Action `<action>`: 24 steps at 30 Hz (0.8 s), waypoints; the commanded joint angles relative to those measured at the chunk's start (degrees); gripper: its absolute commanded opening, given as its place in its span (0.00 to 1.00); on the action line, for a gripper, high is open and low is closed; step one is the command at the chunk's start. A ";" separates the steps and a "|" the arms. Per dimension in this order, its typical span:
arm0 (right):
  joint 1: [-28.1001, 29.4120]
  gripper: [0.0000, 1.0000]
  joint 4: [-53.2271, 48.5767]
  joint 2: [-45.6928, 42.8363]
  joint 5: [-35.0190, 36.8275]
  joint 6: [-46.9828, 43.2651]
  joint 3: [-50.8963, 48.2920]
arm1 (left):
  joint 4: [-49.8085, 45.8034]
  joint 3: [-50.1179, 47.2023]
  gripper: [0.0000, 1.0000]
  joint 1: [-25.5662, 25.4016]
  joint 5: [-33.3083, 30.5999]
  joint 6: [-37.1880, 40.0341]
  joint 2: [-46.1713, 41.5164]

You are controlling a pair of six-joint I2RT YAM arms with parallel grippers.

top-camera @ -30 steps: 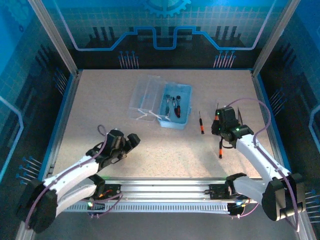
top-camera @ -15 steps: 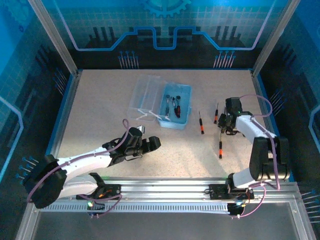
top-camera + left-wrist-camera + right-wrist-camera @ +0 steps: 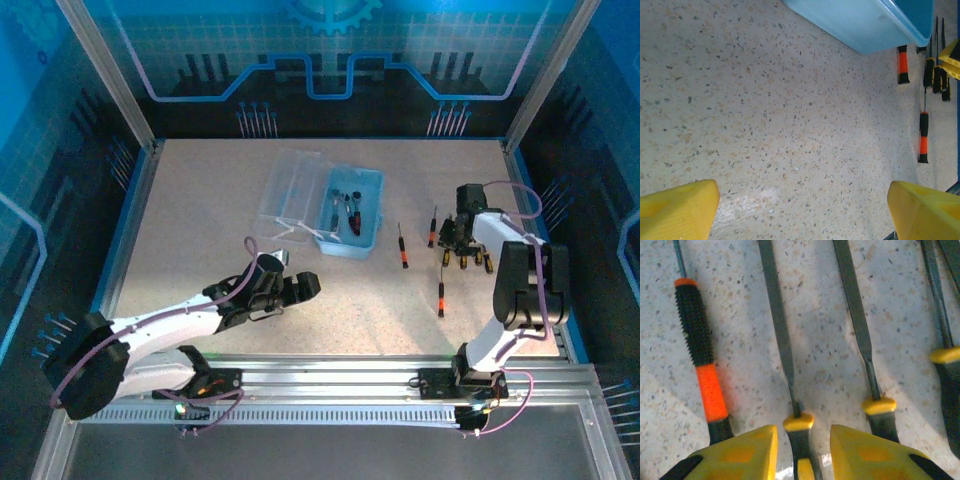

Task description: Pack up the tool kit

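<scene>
The tool kit is a light-blue case lying open mid-table, its clear lid folded out to the left and dark tools inside. Black-and-red screwdrivers lie on the table to its right. My right gripper is down over a row of yellow-and-black-handled tools. In the right wrist view its open fingers straddle one such handle with a gap on each side. My left gripper hovers wide open over bare table near the case.
A third screwdriver lies beside the right gripper, seen as an orange-banded handle in the right wrist view. More yellow-collared tools lie to the right. Blue rails edge the table.
The left arm reached forward toward the table's middle, then held still. The right arm folded back to the right and brought its gripper down onto the row of yellow-handled tools.
</scene>
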 commanded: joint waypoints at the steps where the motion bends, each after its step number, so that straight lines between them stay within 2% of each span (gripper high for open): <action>1: -0.45 0.34 -2.45 1.81 -2.31 -2.26 2.01 | -0.77 2.51 0.88 -0.31 0.59 1.01 1.20; 5: -0.49 0.33 -1.87 2.68 -4.42 -2.63 1.71 | -1.62 2.42 0.88 -0.35 -0.42 0.83 0.23; 10: -0.50 0.32 -2.56 3.60 -3.27 -2.26 1.94 | -3.61 2.86 0.89 -0.34 -1.64 1.52 -1.62; 13: -0.50 0.29 -3.09 4.02 -2.61 -2.58 2.37 | -4.91 2.70 0.89 -0.33 -2.50 1.73 -3.32; 18: -0.45 0.17 -3.70 4.55 -2.99 -2.97 2.89 | -6.96 2.02 0.91 -0.16 -4.95 2.14 -5.63; 24: -0.48 0.12 -2.35 0.43 -1.71 -1.90 2.50 | -11.67 1.75 0.93 0.62 -9.67 3.34 -11.16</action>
